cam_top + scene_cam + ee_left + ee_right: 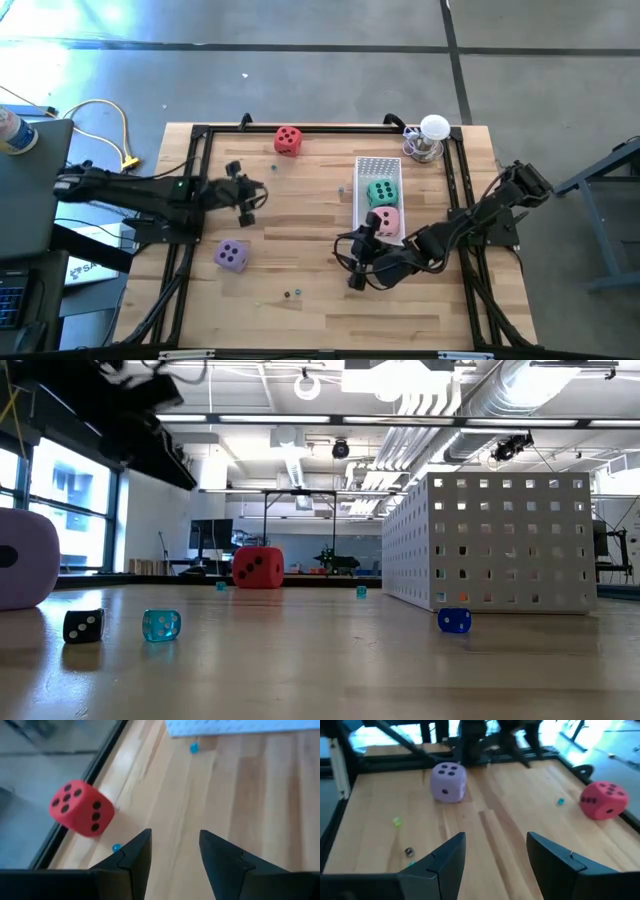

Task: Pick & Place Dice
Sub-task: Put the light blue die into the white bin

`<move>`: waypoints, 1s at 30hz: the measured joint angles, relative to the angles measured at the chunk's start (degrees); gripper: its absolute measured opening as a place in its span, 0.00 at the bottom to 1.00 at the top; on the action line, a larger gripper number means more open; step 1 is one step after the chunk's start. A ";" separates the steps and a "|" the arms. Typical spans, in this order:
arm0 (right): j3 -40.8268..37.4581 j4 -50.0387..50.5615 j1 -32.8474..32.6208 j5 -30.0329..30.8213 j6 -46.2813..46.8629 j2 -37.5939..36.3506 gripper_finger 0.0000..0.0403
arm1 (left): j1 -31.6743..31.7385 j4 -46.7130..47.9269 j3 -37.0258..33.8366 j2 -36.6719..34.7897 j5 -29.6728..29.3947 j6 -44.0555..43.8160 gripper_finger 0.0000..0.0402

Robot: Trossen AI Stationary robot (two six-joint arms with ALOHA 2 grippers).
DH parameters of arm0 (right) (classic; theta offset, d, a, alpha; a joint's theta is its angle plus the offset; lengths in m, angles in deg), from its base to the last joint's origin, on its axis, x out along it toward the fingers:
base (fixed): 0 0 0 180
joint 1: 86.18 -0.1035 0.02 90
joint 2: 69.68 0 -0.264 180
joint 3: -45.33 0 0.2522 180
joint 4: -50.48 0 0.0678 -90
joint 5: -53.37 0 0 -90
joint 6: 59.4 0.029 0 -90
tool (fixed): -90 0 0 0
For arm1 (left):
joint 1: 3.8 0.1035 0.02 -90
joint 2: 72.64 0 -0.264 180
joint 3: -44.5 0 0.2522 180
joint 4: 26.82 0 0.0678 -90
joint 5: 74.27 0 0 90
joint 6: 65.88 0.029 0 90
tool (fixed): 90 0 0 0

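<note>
The red die (287, 139) sits near the table's far edge, and the left wrist view shows it (80, 808) beside the black rail. The purple die (232, 256) rests at the near left. The green die (381, 191) and the pink die (387, 220) lie in the white perforated basket (378, 165). My left gripper (252, 192) hovers open and empty between the red and purple dice, its fingers (175, 842) apart. My right gripper (347, 255) hangs open and empty just near-left of the basket, facing the purple die (448, 781).
Tiny dice and beads lie scattered on the wood: black (83, 625), cyan (161, 625), blue (454, 620). A glass vessel (430, 140) stands at the far right corner. A black rail frame (190, 170) borders the table. Bare wood spans the near middle.
</note>
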 joint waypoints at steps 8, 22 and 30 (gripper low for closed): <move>0.00 -0.19 0.00 -0.08 1.94 0.00 0.50 | 16.61 -6.84 0.00 5.90 11.22 -3.68 0.39; 0.06 -2.86 -0.31 -1.81 2.82 2.89 0.50 | 26.87 -21.87 0.00 27.10 15.72 -9.84 0.39; 0.00 -3.23 0.00 -3.03 1.68 3.72 0.50 | 29.09 -24.26 0.00 31.61 15.66 -21.59 0.39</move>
